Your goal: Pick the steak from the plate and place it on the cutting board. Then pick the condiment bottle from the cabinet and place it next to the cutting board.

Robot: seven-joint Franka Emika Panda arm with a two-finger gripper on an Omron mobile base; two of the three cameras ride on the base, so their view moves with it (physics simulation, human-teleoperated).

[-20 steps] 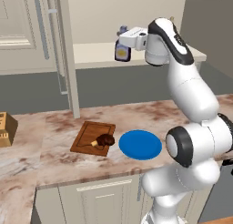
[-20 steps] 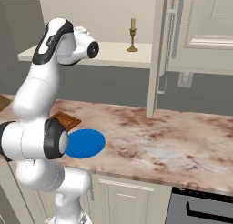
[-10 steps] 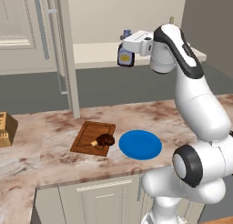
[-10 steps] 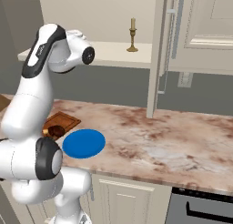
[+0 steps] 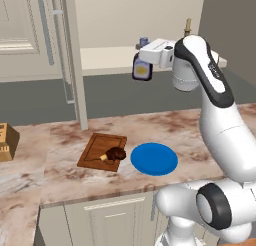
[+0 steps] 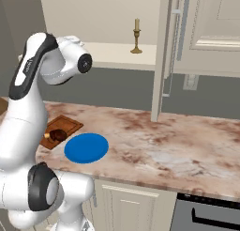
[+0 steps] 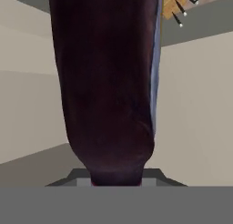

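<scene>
Fingers [image 5: 141, 69] clenched on the condiment bottle [image 5: 142, 68], held up in the air in front of the cabinet shelf [image 5: 107, 57], just past its front edge and well above the surface [image 5: 190, 122]. Dark brown bottle body with a yellow-white label facing the left base view, greyish-blue cap on top, roughly upright there. Seen up close in the hand view as a dark brown mass [image 7: 107, 82] with a bluish strip along one side, running from the bottom edge up through the frame. Cabinet [image 5: 30, 30] cream-beige, its panelled door swung open, long grey bar handle [image 5: 46, 31] on it; door edge ending well above the marbled surface. Brass candlestick [image 6: 136, 36] standing on the shelf, near the open door in the right base view. Steak [image 5: 115, 154] lying on the cutting board [image 5: 97, 149], at the board's corner nearest the plate [image 5: 154, 158], pale bone end pointing back across the board. Plate bright blue, flat on the surface just beside the board, nothing on it. Same trio in the right base view: board [image 6: 65, 125] partly hidden behind the white arm, steak [image 6: 57, 134] on it, plate [image 6: 86, 147] next to it. Tan wooden block [image 5: 7, 142] at the far left of the surface, well apart from the board.
</scene>
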